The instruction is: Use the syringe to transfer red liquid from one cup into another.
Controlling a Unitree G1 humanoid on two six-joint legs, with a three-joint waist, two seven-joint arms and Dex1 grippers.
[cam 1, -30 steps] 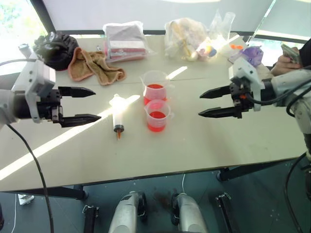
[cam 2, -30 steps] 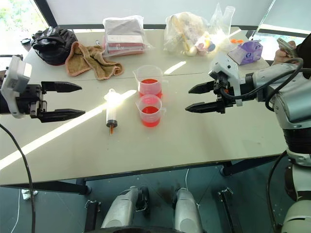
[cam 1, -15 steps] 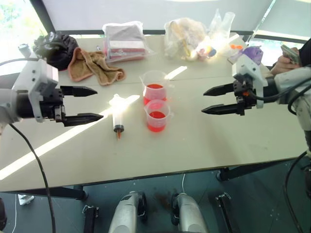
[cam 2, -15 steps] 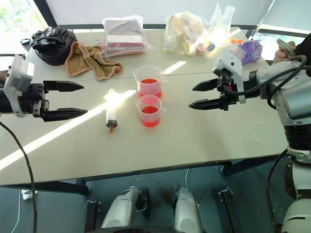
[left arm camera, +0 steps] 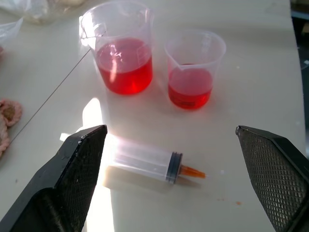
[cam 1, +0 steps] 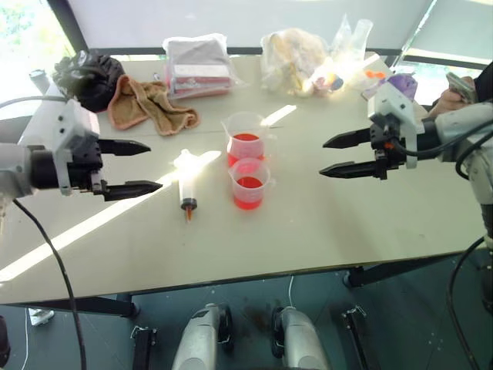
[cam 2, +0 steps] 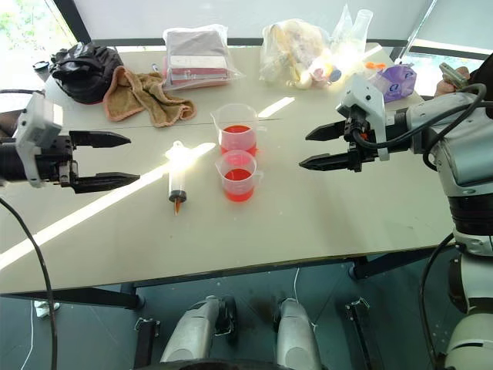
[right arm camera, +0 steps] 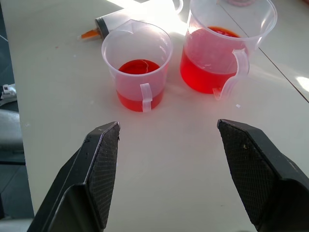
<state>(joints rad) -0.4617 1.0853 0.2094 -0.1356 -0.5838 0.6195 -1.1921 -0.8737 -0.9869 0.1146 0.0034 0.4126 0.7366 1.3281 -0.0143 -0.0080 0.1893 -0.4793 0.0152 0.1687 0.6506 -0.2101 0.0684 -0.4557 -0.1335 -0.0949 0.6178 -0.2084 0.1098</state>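
The clear syringe (cam 1: 186,185) lies flat on the table, its orange tip toward the near edge, left of the two cups. The taller cup (cam 1: 245,139) stands behind the smaller cup (cam 1: 249,183); both hold red liquid (left arm camera: 124,64). My left gripper (cam 1: 145,166) hovers open left of the syringe, nothing between its fingers. My right gripper (cam 1: 330,156) hovers open to the right of the cups, also empty. In the left wrist view the syringe (left arm camera: 145,160) lies between the fingers' line of sight; in the right wrist view both cups (right arm camera: 139,65) stand ahead.
At the table's (cam 1: 308,231) far side lie a black bag (cam 1: 86,75), a tan cloth (cam 1: 146,104), a wrapped package (cam 1: 199,65), plastic bags (cam 1: 296,60) and a purple item (cam 1: 399,86). A person's hand (cam 1: 447,96) shows at the far right.
The left gripper has sunk slightly and turned a little; the right gripper has drifted slightly right and away from the cups. Syringe and cups have not moved.
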